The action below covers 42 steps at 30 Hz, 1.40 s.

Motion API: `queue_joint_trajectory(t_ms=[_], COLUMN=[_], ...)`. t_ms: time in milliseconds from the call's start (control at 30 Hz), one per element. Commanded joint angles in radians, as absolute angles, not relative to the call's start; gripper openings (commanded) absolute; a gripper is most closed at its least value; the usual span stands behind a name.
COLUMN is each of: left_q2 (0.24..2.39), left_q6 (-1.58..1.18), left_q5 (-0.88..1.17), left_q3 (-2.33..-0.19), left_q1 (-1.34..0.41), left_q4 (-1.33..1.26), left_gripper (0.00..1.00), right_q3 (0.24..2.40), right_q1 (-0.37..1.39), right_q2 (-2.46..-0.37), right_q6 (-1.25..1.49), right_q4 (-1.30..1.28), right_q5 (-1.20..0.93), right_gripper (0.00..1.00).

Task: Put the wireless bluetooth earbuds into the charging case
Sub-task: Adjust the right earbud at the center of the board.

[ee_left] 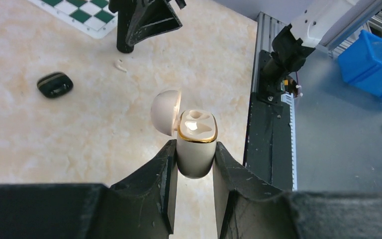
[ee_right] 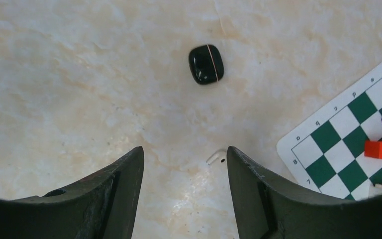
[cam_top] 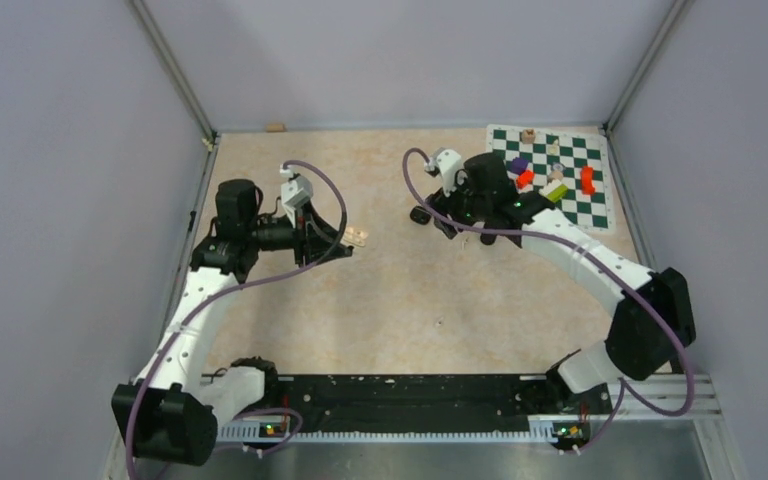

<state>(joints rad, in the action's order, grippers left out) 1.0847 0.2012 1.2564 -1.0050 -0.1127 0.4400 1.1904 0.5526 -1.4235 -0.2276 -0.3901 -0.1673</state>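
1. Cases, two: white case (ee_left: 197, 130), lid open, clamped in left gripper (ee_left: 194, 149); black case (ee_right: 206, 64) closed on table (ee_right: 79, 74), bare surface around it.
2. Earbuds, one visible: white earbud (ee_right: 217, 157) on the table, below the widely spread right gripper (ee_right: 184, 152).
3. Chessboard (ee_right: 338, 149) corner near it.

My claw (ee_left: 194, 152) clamps the whitish charging case (ee_left: 196, 137), its lid open toward nine o'clock. On the bench (ee_left: 79, 139), a black case (ee_left: 54, 84) lies at ten o'clock and a white earbud (ee_left: 121, 65) at eleven.

Pale lilac walls (cam_top: 60, 150) enclose a beige, marble-patterned tabletop (cam_top: 410, 300).
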Motion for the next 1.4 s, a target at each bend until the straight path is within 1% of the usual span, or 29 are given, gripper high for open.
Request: queue_joint_trajectory(t_ms=[0, 233, 367, 600, 933, 1367], left_q2=[0.966, 0.928, 0.937, 0.936, 0.937, 0.935], left_q6=[0.046, 0.062, 0.061, 0.061, 0.062, 0.057], left_q5=[1.214, 1.216, 1.220, 1.226, 1.231, 1.239], left_q3=[-0.871, -0.859, -0.854, -0.849, -0.844, -0.842], left_q1=[-0.111, -0.110, -0.109, -0.109, -0.109, -0.107], left_q4=[0.133, 0.163, 0.158, 0.156, 0.154, 0.152], left_gripper=[0.00, 0.00, 0.00, 0.00, 0.00, 0.00], right_q3=[1.230, 1.227, 1.224, 1.233, 1.262, 1.277], right_q1=[0.620, 0.665, 0.666, 0.661, 0.586, 0.556], right_q2=[-1.507, -1.629, -1.688, -1.770, -1.832, -1.886], right_q6=[-0.236, -0.239, -0.232, -0.220, -0.176, -0.166], right_q4=[-0.445, -0.440, -0.438, -0.440, -0.462, -0.486], right_q5=[0.075, 0.260, 0.296, 0.286, 0.206, 0.133], right_gripper=[0.61, 0.61, 0.60, 0.55, 0.55, 0.52])
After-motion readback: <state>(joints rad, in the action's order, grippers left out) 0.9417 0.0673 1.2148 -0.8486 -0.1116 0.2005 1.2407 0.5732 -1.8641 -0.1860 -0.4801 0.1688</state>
